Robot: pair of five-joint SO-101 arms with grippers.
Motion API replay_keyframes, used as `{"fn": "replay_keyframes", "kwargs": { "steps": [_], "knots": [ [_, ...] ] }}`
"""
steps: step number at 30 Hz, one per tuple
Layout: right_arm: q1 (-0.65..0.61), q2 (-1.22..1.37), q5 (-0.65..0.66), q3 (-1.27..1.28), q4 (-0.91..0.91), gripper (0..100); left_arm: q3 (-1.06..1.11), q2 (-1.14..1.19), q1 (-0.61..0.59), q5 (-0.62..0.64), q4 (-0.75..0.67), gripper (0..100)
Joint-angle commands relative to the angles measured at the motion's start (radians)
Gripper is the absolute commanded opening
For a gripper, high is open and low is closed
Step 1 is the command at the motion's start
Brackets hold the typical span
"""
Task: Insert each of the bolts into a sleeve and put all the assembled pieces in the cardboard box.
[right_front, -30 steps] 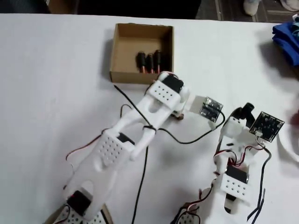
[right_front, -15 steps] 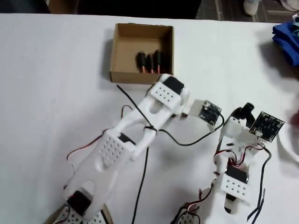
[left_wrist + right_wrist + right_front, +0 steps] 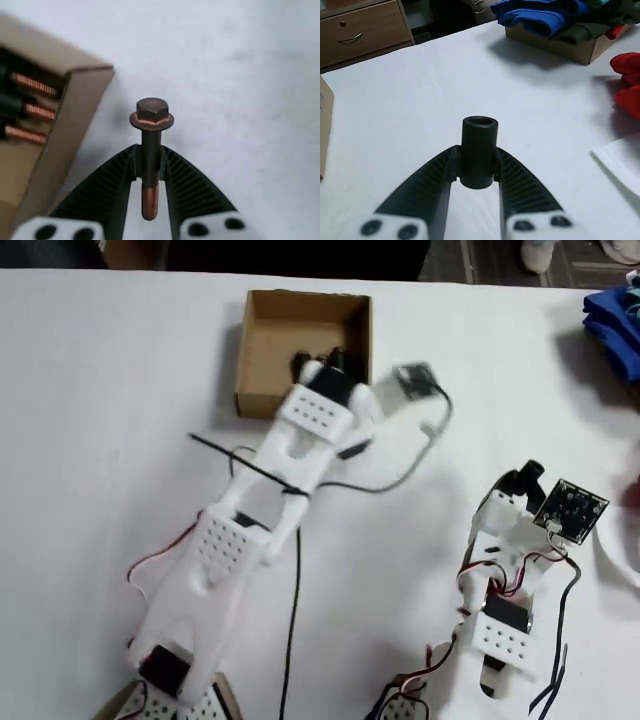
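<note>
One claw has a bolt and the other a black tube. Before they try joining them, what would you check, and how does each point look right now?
1. Grip on the bolt: ok, the left gripper clamps its shank.
2. Grip on the sleeve: ok, the right gripper holds it, open end facing out.
3. Inside of the sleeve clear: cannot tell, it is dark.
4. Shank end free to enter: probably not ok, the head sticks out and the tip sits between the fingers.
5. Bolt and sleeve lined up: not ok, the left gripper is by the cardboard box, apart from the sleeve.
6. Room in the box: ok, three assembled pieces leave bare floor.
</note>
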Motion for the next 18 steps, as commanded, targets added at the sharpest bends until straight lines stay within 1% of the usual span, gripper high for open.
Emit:
{"fn": "replay_keyframes", "kwargs": {
  "steps": [1,5,7,10,15,16,18],
  "knots": [
    [0.001,-0.038,-0.009,-0.006,-0.027,2.0,-0.065,-0.069,-0.037,0.172,0.138,2],
    [-0.001,-0.038,-0.02,-0.006,-0.027,2.0,-0.016,-0.126,-0.103,0.41,0.138,2],
    [-0.001,-0.038,-0.078,-0.006,-0.027,2.0,0.028,-0.172,-0.129,0.497,0.138,2],
    [-0.01,-0.038,-0.149,-0.005,-0.024,2.0,0.131,-0.253,-0.181,0.542,0.138,2],
    [-0.091,-0.035,-0.118,0.005,-0.019,2.0,0.387,-0.365,-0.258,0.555,0.137,2],
    [-0.107,-0.038,-0.12,0.014,-0.024,2.0,0.435,-0.384,-0.273,0.589,0.135,2],
    [-0.136,-0.038,-0.12,0.02,-0.025,2.0,0.509,-0.416,-0.307,0.723,0.123,2]
  ]
}}
